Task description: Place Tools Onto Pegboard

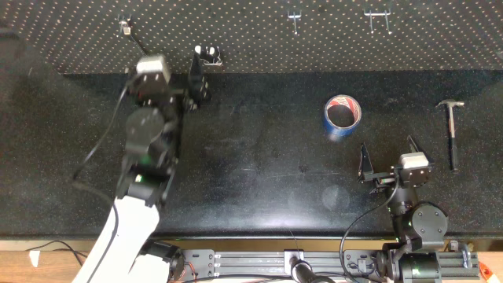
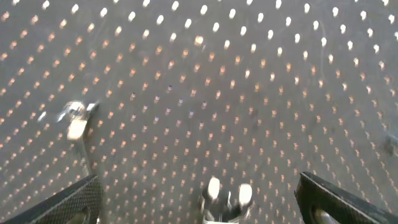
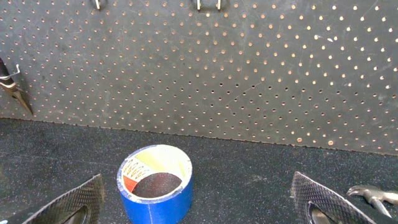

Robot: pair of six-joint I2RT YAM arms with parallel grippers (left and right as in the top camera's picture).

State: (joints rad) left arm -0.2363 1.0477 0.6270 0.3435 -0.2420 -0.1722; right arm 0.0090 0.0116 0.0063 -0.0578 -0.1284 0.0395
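My left gripper (image 2: 200, 208) and right gripper (image 1: 390, 159) gaping empty, I am holding the right still with the tape roll (image 3: 157, 206) off to its front left, planning to pinch one wall.

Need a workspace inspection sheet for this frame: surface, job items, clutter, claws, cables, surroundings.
Surface: black tabletop, with the pegboard along its far edge.
Job's things: blue tape roll on the table, hole up; hammer lying flat to its right. Neither is hung yet. Bare metal hooks on the pegboard.
Clutter: nothing seen.
Claws: left claw open, up against the pegboard at a small hook; right claw open, well above the table with the tape roll off to its front left.
Cables: black cable loops off the left arm over the table.
Surroundings: mounting rail along the near edge.
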